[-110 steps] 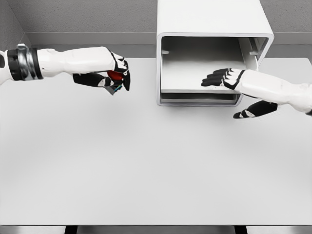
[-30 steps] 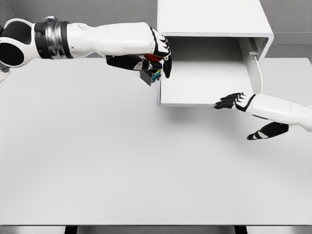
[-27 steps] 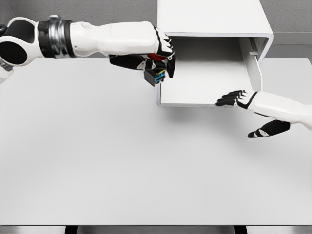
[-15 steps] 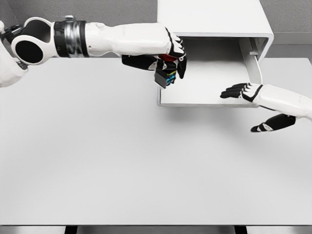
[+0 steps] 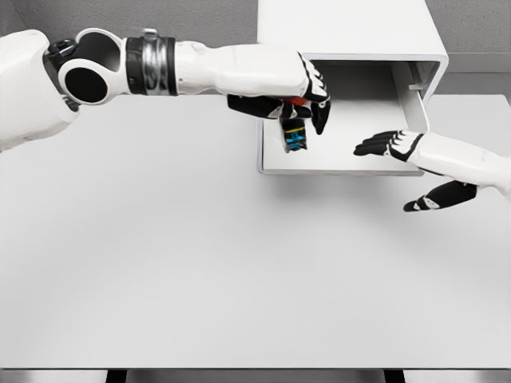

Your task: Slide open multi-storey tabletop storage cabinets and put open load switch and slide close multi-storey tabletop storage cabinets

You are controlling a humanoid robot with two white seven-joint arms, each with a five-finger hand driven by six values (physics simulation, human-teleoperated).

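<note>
Load switch (image 5: 295, 137) hangs over the open drawer (image 5: 335, 152) of our white cabinet (image 5: 351, 32) at twelve o'clock, clamped in our left hand (image 5: 299, 92) fingers. Our right hand (image 5: 407, 155), at three o'clock, hovers by the drawer's front corner, fingers apart, above the worktop (image 5: 200, 263).

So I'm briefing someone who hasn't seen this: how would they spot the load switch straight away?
Find the white storage cabinet at the back of the white table; its drawer is slid out toward the robot. Over the drawer's left part, the left hand holds the load switch: a small dark block with blue-green markings and red on top, the scene's only coloured thing.
</note>
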